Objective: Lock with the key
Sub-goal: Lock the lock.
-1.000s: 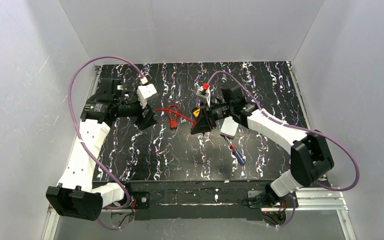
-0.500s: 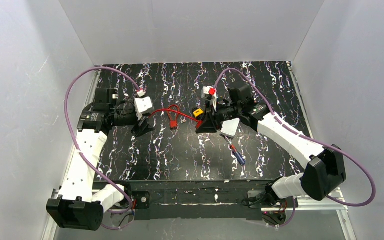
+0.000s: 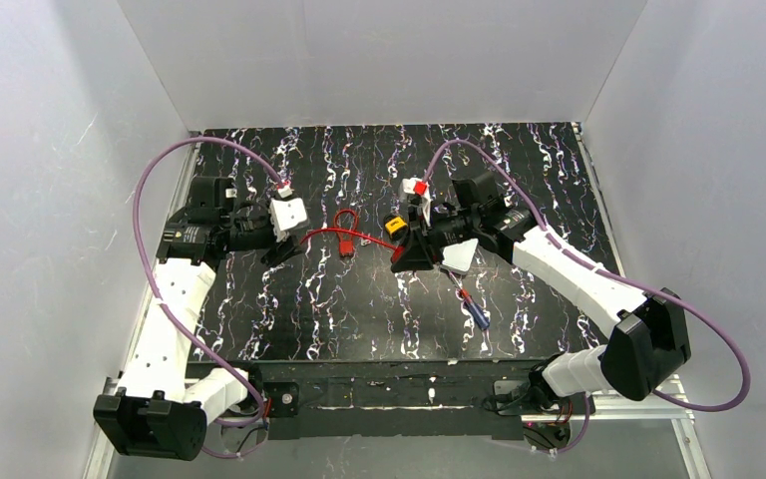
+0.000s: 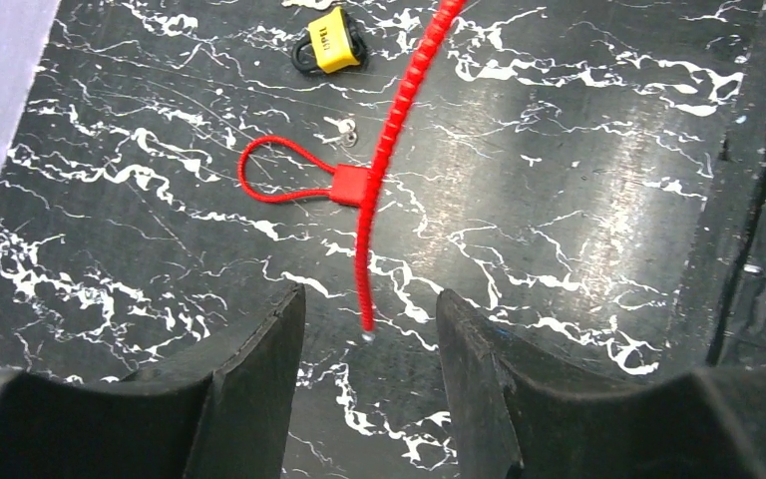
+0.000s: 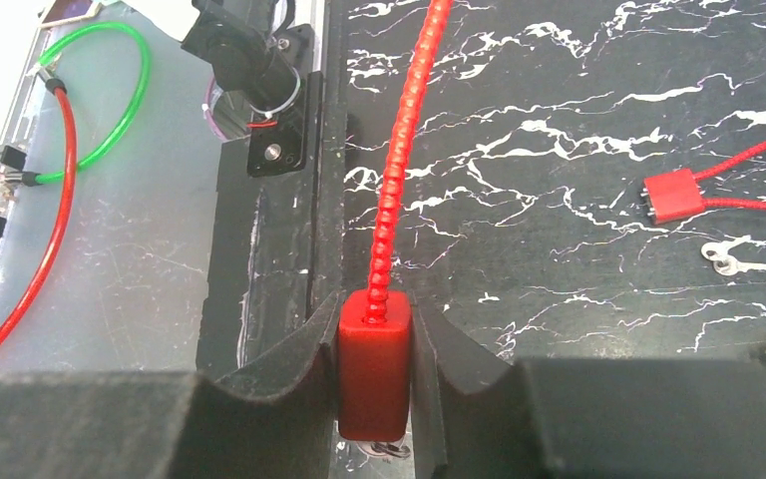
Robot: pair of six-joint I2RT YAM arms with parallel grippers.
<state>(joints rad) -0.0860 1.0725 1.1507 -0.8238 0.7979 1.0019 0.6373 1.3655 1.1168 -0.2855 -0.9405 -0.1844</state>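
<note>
My right gripper (image 5: 373, 329) is shut on the red lock block (image 5: 373, 364) of a beaded red cable (image 5: 399, 170). In the top view this gripper (image 3: 406, 257) is at mid table. The cable (image 3: 344, 236) runs left to my left gripper (image 3: 277, 249). That gripper (image 4: 369, 299) is open and empty, and the cable's free tip (image 4: 364, 321) hangs just beyond its fingertips. Small silver keys (image 4: 341, 127) lie on the table next to a second red block (image 4: 351, 185) with a thin loop (image 4: 274, 170). A yellow padlock (image 4: 331, 40) lies beyond; it also shows in the top view (image 3: 393, 226).
A screwdriver with a blue and red handle (image 3: 472, 309) lies near the right arm. The second red block (image 5: 673, 195) and the keys (image 5: 728, 259) show in the right wrist view. A black rail (image 3: 379, 384) runs along the near edge. White walls enclose the black marbled table (image 3: 339, 309).
My left gripper has drawn back to the left and towards the near side. The cable's free end has dropped closer to its jaws. The right arm has shifted a little, still holding the red block.
</note>
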